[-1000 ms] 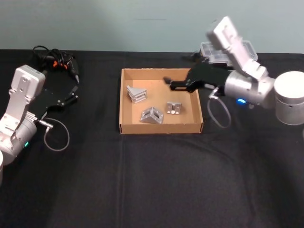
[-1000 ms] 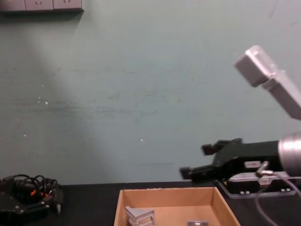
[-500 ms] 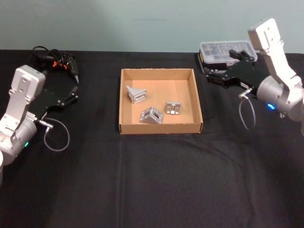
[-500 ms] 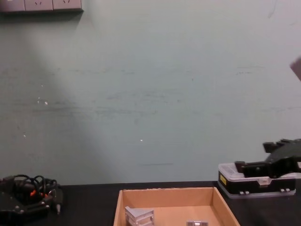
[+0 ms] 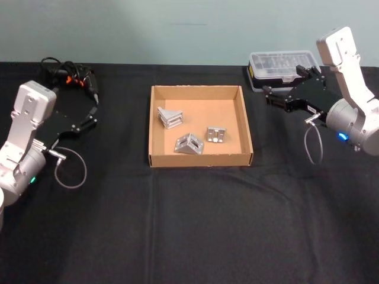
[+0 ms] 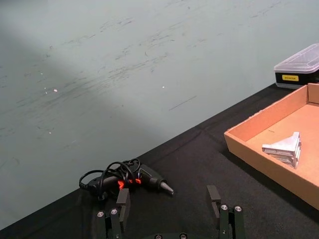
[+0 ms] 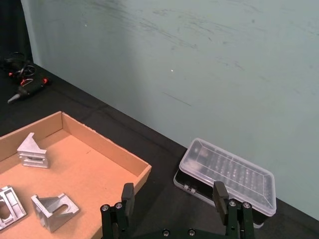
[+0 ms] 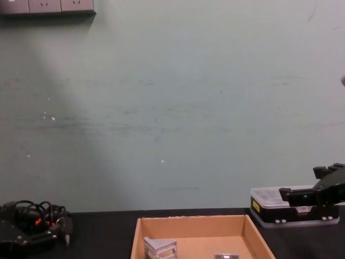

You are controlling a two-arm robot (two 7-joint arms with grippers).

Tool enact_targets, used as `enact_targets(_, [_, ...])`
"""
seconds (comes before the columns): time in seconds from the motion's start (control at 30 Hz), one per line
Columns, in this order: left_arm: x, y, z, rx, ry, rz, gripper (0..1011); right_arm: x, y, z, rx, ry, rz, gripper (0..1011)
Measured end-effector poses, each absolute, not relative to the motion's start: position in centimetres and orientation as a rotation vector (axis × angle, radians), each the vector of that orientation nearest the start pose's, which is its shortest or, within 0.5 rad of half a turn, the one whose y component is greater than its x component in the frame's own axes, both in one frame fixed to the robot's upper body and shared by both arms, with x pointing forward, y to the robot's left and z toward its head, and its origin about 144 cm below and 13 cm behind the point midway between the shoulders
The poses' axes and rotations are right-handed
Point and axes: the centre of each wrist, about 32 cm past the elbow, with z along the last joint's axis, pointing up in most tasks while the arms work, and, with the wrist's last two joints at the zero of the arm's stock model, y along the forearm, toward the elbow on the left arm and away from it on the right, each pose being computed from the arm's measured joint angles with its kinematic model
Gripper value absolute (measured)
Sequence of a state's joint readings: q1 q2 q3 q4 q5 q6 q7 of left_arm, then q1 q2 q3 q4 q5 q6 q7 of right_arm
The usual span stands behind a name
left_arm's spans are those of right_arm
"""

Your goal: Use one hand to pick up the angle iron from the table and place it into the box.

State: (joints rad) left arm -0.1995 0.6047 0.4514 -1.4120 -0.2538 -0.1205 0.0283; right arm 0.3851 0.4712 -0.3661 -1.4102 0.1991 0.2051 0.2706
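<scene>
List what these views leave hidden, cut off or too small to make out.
- Chest view: the box is cut by the bottom edge, so its floor and one angle iron are mostly lost.
- Left wrist view: the picture's edge cuts the box; one angle iron shows there.
- Head view: the contents of the clear-lidded case are too small to tell.
- Head view: the right tool hangs open beside the box; the left tool is open, parked.

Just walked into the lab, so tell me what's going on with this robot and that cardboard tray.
Three silver metal angle brackets lie inside the shallow tan cardboard box on the black table. The right gripper hangs open and empty beside the box, by the black case with a clear plastic lid. The left gripper sits open at the table's left, near a black power tool with coiled wires. Neither holds anything.
</scene>
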Motion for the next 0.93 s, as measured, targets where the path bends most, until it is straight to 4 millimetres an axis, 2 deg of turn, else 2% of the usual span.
enact_targets(0.93, [48.86,30.97,113.98,0.304,-0.285,1.248,1000,54.84,-28.34,121.55,-0.366,-0.159,-1.078,1004])
